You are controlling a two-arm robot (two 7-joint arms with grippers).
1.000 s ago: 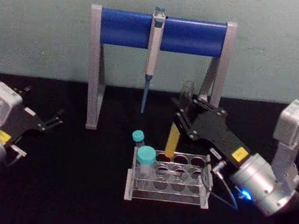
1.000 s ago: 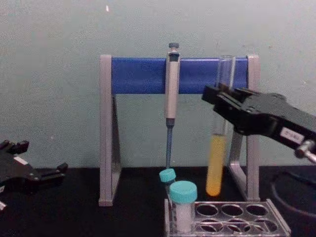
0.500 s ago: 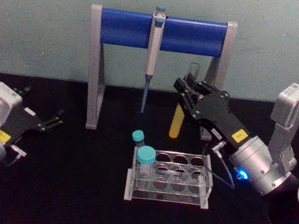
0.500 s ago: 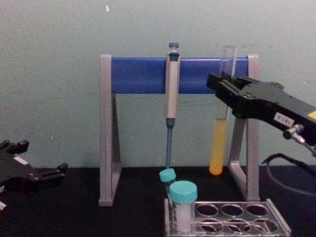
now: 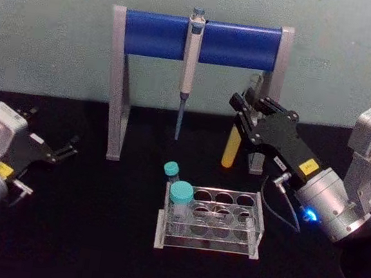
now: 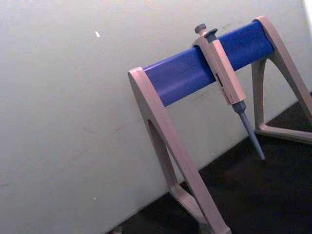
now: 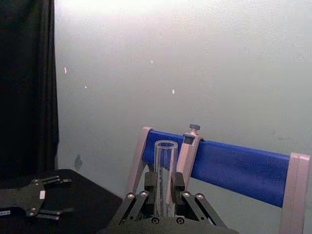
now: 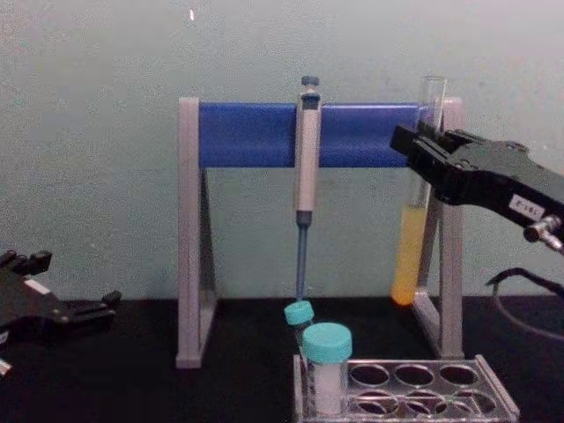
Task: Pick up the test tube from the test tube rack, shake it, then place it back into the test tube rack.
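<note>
R claw point(image 8: 423, 148), gripping test tube point(image 8: 409, 256), has shifted right & slightly up; test tube rack point(image 5: 256, 226) sits below-left of it. L claw point(image 5: 69, 148) parked, wide.

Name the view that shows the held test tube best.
Chest view: the test tube shows side-on, nearly full length, orange liquid low, held by the right pincer. Head view foreshortens it; right wrist view shows its open top.

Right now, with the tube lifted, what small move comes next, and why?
Probably a short shake toward the pipette: the right tool holds the test tube well above the test tube rack, close to the stand's right leg; left tool idle.
</note>
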